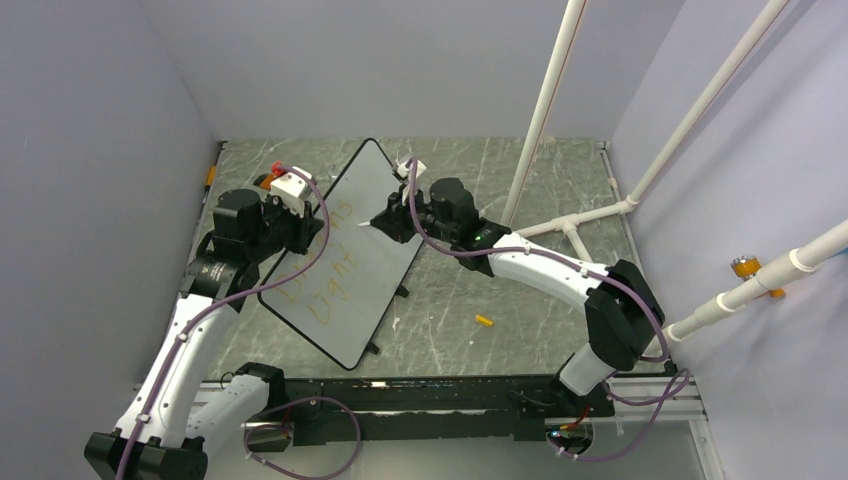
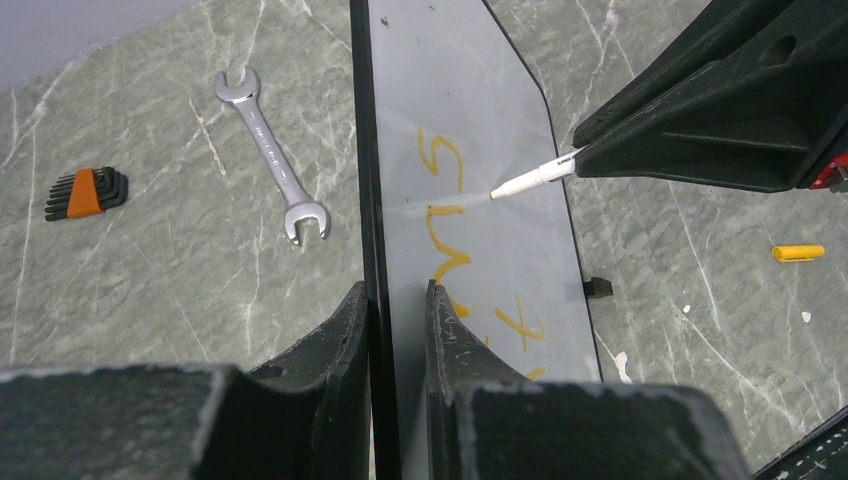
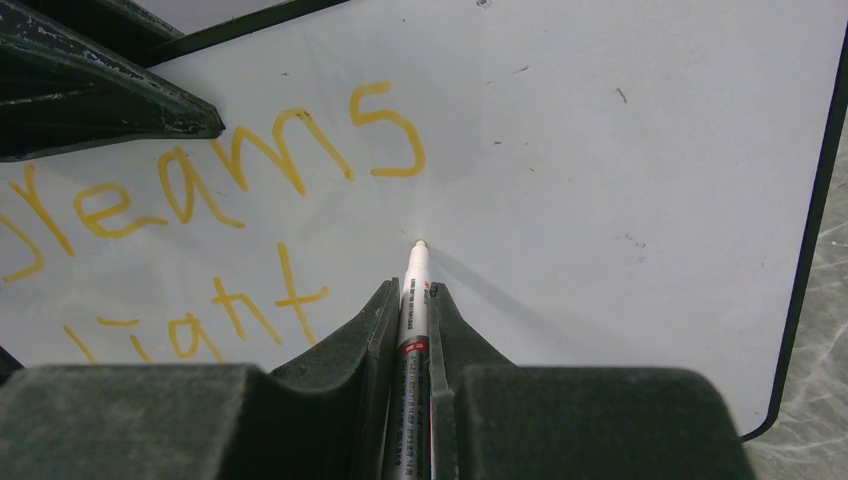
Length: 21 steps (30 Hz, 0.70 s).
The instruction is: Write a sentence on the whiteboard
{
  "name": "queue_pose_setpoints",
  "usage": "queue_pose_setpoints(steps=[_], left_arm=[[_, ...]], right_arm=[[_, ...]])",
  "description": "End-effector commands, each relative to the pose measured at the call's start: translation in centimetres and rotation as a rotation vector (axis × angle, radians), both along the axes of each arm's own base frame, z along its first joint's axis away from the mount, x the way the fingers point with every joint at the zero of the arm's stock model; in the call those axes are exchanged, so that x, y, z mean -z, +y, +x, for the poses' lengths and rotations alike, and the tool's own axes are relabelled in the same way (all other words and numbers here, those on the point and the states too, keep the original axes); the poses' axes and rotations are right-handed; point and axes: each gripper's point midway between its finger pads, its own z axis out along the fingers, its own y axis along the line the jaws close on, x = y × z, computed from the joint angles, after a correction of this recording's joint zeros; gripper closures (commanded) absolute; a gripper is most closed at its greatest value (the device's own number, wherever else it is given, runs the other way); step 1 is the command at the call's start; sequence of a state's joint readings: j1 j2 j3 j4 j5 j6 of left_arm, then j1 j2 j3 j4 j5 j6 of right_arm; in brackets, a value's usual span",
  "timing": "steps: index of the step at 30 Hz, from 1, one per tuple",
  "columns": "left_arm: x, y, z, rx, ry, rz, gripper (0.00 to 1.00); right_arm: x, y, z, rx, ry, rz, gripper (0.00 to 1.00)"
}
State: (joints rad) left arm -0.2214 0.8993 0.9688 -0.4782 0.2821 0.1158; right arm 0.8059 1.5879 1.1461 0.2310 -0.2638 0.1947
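The whiteboard (image 1: 345, 285) stands tilted on the table, black-rimmed. On it the orange-yellow sentence (image 3: 250, 170) reads "Dreams" above "Light". It also shows in the top view (image 1: 335, 262). My left gripper (image 2: 395, 290) is shut on the whiteboard's left edge (image 2: 372, 200); it shows in the top view (image 1: 300, 225). My right gripper (image 3: 415, 290) is shut on a white marker (image 3: 415, 310). The marker's tip is at the board surface, right of "Light" and below the "s". The left wrist view shows the marker (image 2: 535, 178) with its tip against the board (image 2: 480, 100).
A steel wrench (image 2: 272, 155) and an orange hex-key set (image 2: 85, 192) lie left of the board. A yellow marker cap (image 1: 484, 321) lies on the table right of the board. White pipes (image 1: 545, 110) rise at the back right. Grey walls close in on three sides.
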Motion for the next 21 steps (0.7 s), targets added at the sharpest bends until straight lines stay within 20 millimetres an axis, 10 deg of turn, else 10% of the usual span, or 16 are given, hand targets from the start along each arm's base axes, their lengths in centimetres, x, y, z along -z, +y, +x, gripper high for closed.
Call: queue_pose_setpoints(steps=[1,21], left_arm=[[4.9,-0.3,-2.5,0.088,0.169,0.088,1.0],[4.8,-0.4,-2.6,0.089,0.165,0.087,1.0]], right_arm=[[-0.1,0.0,-0.1,0.003,-0.007,0.038,1.0],[4.5,-3.5,-3.1,0.05,0.088,-0.022,1.0]])
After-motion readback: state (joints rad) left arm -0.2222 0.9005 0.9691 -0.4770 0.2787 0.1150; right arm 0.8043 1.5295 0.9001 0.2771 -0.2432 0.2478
